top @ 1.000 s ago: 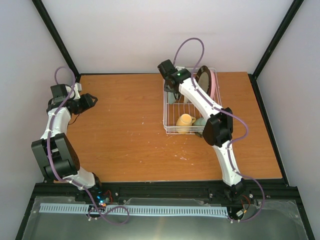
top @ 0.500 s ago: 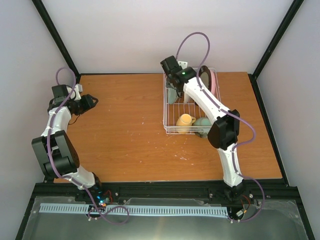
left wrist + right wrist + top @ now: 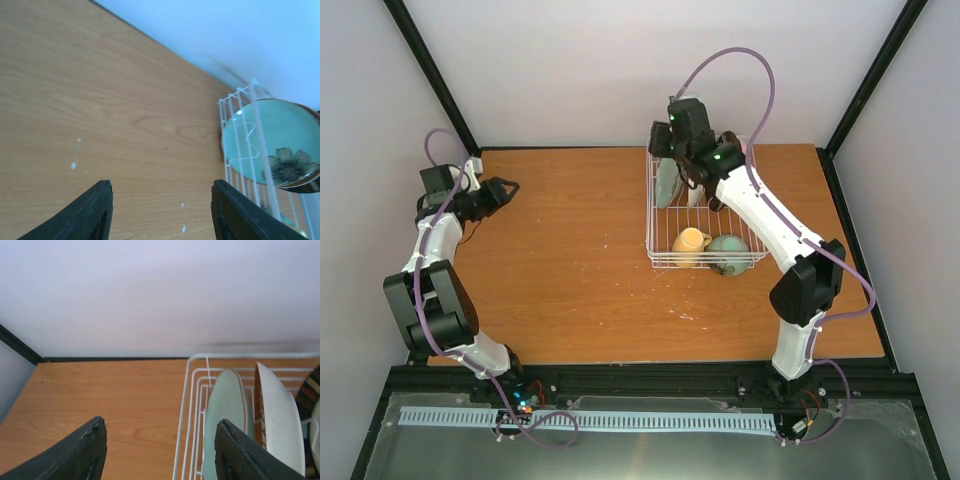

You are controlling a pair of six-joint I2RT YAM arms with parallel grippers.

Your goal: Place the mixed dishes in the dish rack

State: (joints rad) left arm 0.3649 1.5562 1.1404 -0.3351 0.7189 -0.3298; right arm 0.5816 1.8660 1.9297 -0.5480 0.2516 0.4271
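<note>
The white wire dish rack (image 3: 660,225) stands at the back right of the table. In it a light teal plate (image 3: 667,181) stands upright at the left, and the pale yellow mug (image 3: 689,241) and mint green bowl (image 3: 728,250) lie at the front. My right gripper (image 3: 659,141) is open and empty above the rack's far left corner. In the right wrist view the teal plate (image 3: 225,415) stands beside a second upright plate (image 3: 277,415). My left gripper (image 3: 506,190) is open and empty at the far left. The left wrist view shows the teal plate (image 3: 257,132) with its dark flower pattern. The pink plate is hidden by my right arm.
The black frame posts and white walls close in the table at the back and sides. The right arm's links (image 3: 770,220) reach over the rack's right side. Bare wood table (image 3: 570,250) lies between the two arms.
My right arm has lifted and swung back and to the right, uncovering the rack's front. Its gripper has moved up over the far left corner. My left gripper has shifted slightly.
</note>
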